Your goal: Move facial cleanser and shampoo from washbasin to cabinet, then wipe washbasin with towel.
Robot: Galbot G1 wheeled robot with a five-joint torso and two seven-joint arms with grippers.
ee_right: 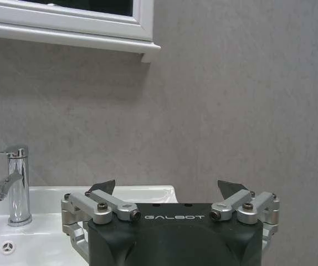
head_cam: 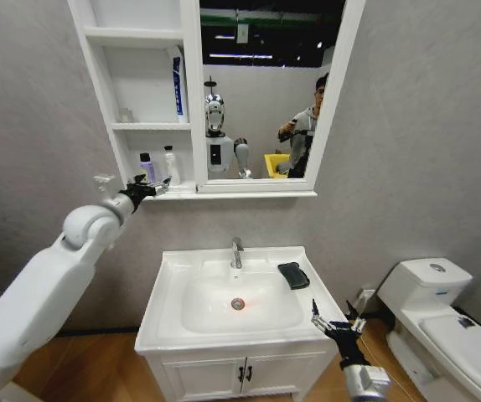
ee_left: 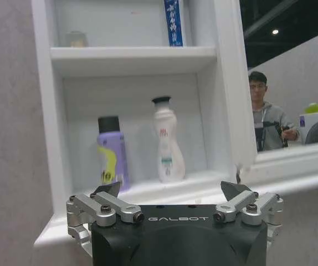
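Both grippers open and empty; two bottles on the cabinet's bottom shelf, towel on the washbasin.

The left gripper (ee_left: pixel 170 191) is raised in front of the lowest shelf of the cabinet (head_cam: pixel 144 126), its fingers spread wide with nothing between them. Just beyond stand a purple bottle with a black cap (ee_left: pixel 112 152) and a white bottle with a dark cap (ee_left: pixel 167 141), upright and side by side, apart from the fingertips; which is the cleanser and which the shampoo cannot be read from here. A blue tube (head_cam: pixel 177 86) stands on the shelf above. The right gripper (head_cam: pixel 335 322) hovers low off the front right corner of the washbasin (head_cam: pixel 165 314), its fingers likewise parted and holding nothing. The towel (head_cam: pixel 293 275) lies folded on the rim, right of the tap (head_cam: pixel 237 251).
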